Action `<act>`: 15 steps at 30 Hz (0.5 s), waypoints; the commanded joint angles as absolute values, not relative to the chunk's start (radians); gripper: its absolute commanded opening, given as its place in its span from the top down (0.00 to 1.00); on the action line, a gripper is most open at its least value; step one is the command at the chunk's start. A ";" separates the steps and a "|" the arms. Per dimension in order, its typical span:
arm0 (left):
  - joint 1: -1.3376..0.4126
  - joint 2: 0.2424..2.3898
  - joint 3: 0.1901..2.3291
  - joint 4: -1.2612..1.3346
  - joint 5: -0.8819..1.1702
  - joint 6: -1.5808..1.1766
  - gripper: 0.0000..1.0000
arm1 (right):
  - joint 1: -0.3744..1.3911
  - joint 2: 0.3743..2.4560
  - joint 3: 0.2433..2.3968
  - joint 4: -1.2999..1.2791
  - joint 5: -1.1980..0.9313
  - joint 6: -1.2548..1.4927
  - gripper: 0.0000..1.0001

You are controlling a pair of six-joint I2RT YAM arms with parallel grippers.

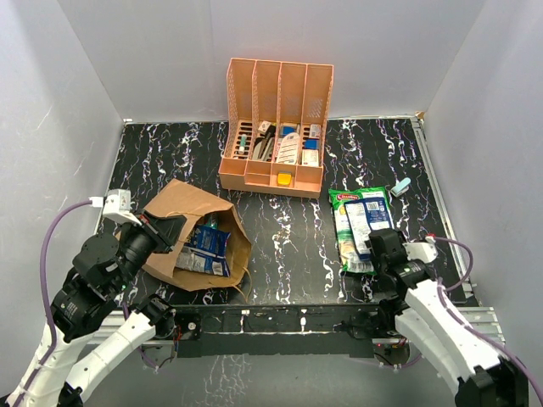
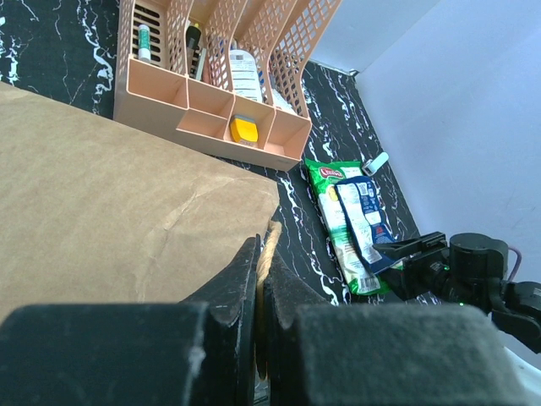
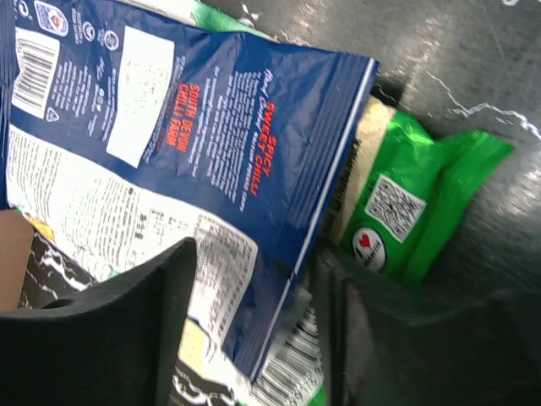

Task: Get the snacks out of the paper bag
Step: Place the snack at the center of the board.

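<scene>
Lying on its side at the left of the table (image 1: 288,246), the bag (image 1: 182,208) is gaping toward the right, and a few packets (image 1: 206,248), blue and teal, are showing inside its mouth. The left claw (image 1: 170,233) is sitting clenched on the bag's handle; from its own camera the twisted cord is pinched between the two fingers (image 2: 232,288), with the bag's flat side spreading away to the left.

Over on the right, two snacks are resting out on the table. A green packet (image 1: 346,222) is lying flat, and a blue packet (image 1: 370,222) is lying on top of it, overlapping most of its right half. The right claw (image 1: 379,246) is hovering low at their near end. Its jaws are standing apart, gripping nothing, with the blue packet's near corner lying in the gap between them.

At the back, an orange organiser (image 1: 276,127) is standing upright with small items in its slots. A small pale blue thing (image 1: 400,186) is lying just beyond the green packet.
</scene>
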State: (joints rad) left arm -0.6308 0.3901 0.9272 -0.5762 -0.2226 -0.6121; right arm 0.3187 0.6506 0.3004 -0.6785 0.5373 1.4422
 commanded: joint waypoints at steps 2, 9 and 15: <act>-0.635 0.390 0.917 -0.540 -0.211 -0.622 1.00 | 0.316 0.436 0.475 -0.863 0.499 1.361 0.31; -0.635 0.398 0.906 -0.514 -0.210 -0.623 1.00 | 0.315 0.242 0.603 -0.862 0.292 1.081 0.25; -0.635 0.406 0.914 -0.520 -0.202 -0.620 1.00 | 0.317 0.287 0.612 -0.819 0.044 0.854 0.24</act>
State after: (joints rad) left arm -0.6308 0.3927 0.9138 -0.5472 -0.2157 -0.6216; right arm 0.3187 0.2462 0.5961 -0.8497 0.2546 1.0443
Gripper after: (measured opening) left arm 0.008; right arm 0.757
